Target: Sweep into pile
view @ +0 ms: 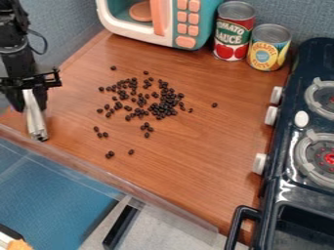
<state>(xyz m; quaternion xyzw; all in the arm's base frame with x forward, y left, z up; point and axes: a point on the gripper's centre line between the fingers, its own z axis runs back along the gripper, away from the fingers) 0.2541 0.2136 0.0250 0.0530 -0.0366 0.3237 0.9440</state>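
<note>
Near scattered beans, the gripper holds a silvery tool.

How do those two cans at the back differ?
The red can is taller than the yellow can. The red can's label is red and green with tomatoes pictured; the yellow can's is mostly yellow with some blue. Both stand upright on the wooden counter and have grey metal tops.

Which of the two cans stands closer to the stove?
The yellow-and-blue can, the shorter one, stands closer to the stove. The taller red-and-green can is beside the microwave.
</note>
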